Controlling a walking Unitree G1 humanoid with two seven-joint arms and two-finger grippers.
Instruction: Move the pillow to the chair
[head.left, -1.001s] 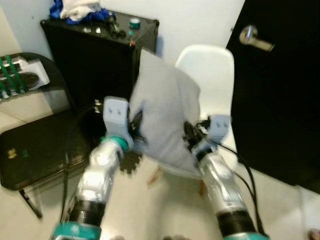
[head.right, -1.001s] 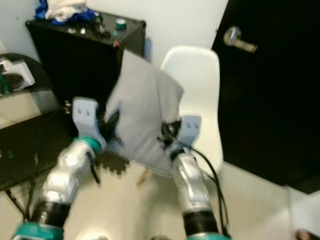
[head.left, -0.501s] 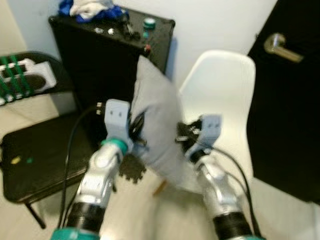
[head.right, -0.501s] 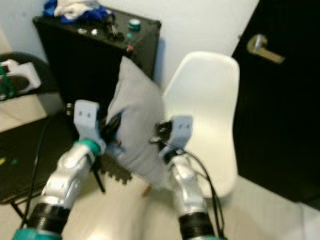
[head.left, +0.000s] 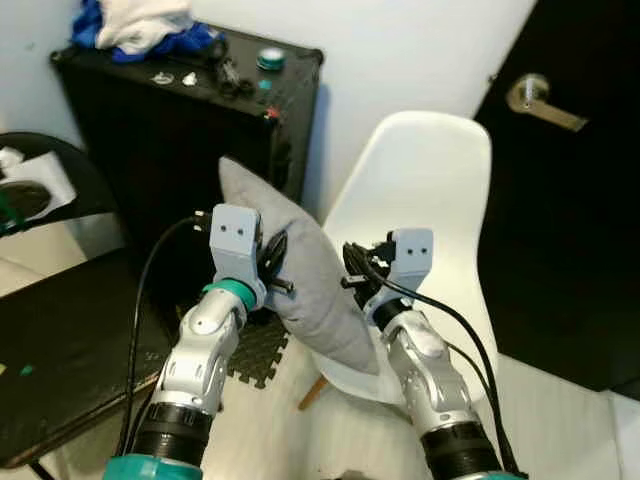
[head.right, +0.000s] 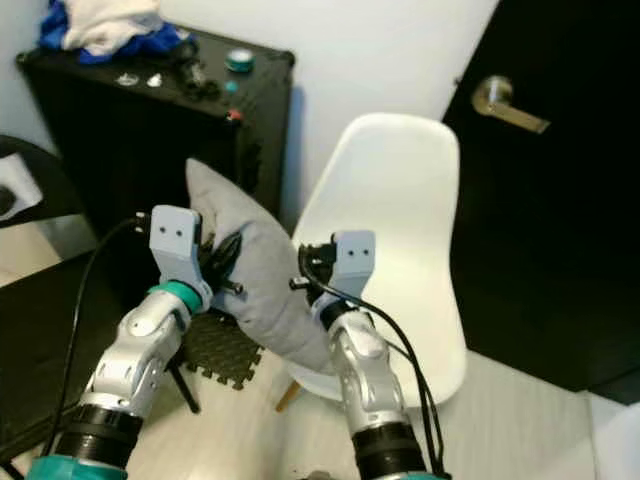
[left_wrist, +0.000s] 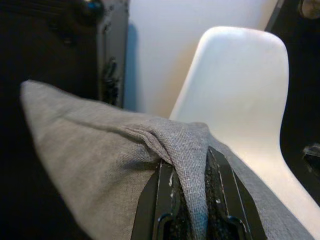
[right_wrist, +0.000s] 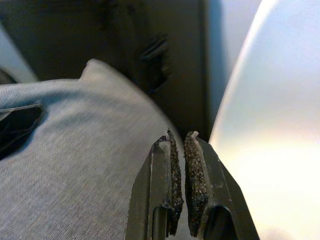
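The grey pillow (head.left: 312, 295) stands tilted and edge-on between my two grippers, its lower end on the front of the white chair's seat (head.left: 455, 330). On its left face, my left gripper (head.left: 276, 266) is shut on a bunched fold of the fabric (left_wrist: 186, 150). At its right edge, my right gripper (head.left: 352, 276) has its pads almost touching with nothing between them. The chair's white back (head.left: 430, 180) rises just behind.
A black cabinet (head.left: 190, 130) with clothes and small items on top stands left of the chair, against the white wall. A black door (head.left: 570, 200) with a lever handle is on the right. A dark folding chair seat (head.left: 60, 370) lies at the left.
The camera has shifted. Both grippers have brought the pillow across and turned it edge-on, so its bottom end now meets the white chair's seat.
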